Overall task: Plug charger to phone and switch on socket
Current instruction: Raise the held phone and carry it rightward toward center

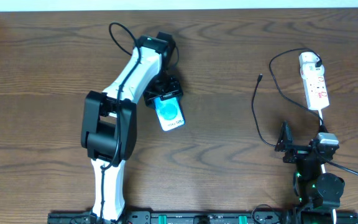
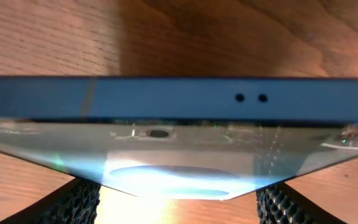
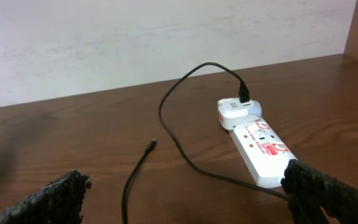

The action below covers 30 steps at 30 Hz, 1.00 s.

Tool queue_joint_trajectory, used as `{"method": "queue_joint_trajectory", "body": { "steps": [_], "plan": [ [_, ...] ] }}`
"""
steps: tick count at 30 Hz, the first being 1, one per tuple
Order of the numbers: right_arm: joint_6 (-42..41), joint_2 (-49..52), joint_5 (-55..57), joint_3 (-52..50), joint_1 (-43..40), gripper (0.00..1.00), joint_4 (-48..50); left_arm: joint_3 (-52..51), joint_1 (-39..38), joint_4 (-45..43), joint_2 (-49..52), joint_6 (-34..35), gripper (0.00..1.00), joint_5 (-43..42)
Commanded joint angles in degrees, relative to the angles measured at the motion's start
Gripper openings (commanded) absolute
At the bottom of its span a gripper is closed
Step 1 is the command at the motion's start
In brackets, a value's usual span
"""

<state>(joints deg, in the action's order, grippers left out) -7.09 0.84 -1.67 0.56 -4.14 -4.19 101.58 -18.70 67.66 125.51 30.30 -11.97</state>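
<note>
Two arms: left jaws clamp phone (image 1: 169, 116) sides, likely steadying it; right jaws gape empty, facing loose charger (image 3: 166, 118) tip.

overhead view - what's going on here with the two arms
The left gripper is closed on the phone at mid-table. The charger is plugged into the socket on the right, but its connector tip lies loose on the table, not in the phone. The right gripper sits open and empty nearby.
</note>
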Motion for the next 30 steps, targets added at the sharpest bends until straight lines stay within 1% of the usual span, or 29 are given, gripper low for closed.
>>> {"method": "queue_joint_trajectory", "body": {
  "steps": [1, 6, 10, 15, 30],
  "plan": [
    [0.5, -0.5, 0.0, -0.3, 0.4, 0.99, 0.0, -0.3, -1.3, -0.6, -1.4, 1.7, 0.71, 5.7],
    [0.5, -0.5, 0.0, -0.3, 0.4, 0.99, 0.0, -1.5, -2.4, -3.4, -1.4, 1.8, 0.71, 6.9],
    [0.5, -0.5, 0.0, -0.3, 0.4, 0.99, 0.0, -4.5, -3.0, -6.3, -1.4, 3.1, 0.71, 6.9],
    [0.5, -0.5, 0.0, -0.3, 0.4, 0.99, 0.0, -7.5, -3.0, -8.6, -1.4, 3.0, 0.71, 6.9],
    [0.5, -0.5, 0.0, -0.3, 0.4, 0.99, 0.0, -10.4, -3.0, -11.8, -1.4, 3.1, 0.72, 7.1]
  ]
}}
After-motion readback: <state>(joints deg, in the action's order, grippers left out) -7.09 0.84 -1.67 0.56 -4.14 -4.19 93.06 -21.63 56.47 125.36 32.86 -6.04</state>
